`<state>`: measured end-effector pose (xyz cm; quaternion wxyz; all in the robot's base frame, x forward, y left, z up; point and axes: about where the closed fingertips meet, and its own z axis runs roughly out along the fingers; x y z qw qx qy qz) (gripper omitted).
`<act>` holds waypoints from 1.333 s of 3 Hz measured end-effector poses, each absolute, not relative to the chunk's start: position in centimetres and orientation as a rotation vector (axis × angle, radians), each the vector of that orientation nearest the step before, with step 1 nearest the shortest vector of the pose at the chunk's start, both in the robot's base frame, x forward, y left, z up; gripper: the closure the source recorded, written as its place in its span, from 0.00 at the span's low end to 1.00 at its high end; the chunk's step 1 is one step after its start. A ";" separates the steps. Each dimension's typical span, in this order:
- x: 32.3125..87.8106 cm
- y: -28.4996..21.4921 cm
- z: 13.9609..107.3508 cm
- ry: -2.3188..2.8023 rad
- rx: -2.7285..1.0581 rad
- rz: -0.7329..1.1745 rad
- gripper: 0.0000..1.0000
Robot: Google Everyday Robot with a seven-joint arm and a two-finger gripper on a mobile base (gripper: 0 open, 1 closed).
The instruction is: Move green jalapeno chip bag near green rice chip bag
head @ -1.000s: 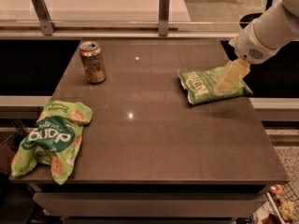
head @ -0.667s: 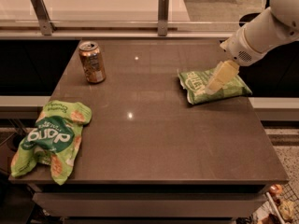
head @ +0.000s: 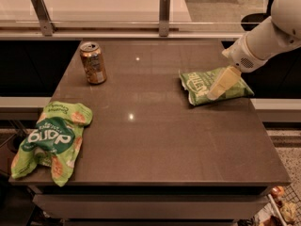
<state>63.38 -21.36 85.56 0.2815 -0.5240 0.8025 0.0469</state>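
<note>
- The gripper [head: 217, 86] hangs over the right rear part of the bench [head: 155, 145]. Its pale yellowish tip is angled down and to the left, over the jalapeno bag [head: 195, 84].
- Whether it is parted, closed or clamped on the bag cannot be told from this view.
- The tip overlaps the middle-right of the bag and seems to meet its top face, though contact is not certain.
- The white arm [head: 268, 34] reaches in from the upper right corner.
- The jalapeno bag lies flat near the bench's right edge, toward the back. Its white lettering is at its left end and runs sideways.
- The rice bag [head: 47, 140] lies crumpled at the front left corner, spilling a little over the left edge. Its dark oval logo faces up and reads upside down.
- The two bags are well apart, on opposite sides of the bench.
- A can [head: 93, 62] stands upright at the back left, apart from both bags.
- Behind the bench runs a pale counter with two metal posts [head: 164, 14].
</note>
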 end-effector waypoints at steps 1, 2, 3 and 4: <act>63.2 -21.2 85.0 2.191 -1.411 0.126 0.00; 62.3 -20.9 82.5 2.239 -1.393 0.203 0.16; 62.3 -20.8 82.3 2.239 -1.397 0.207 0.39; 62.3 -20.7 82.1 2.240 -1.400 0.210 0.63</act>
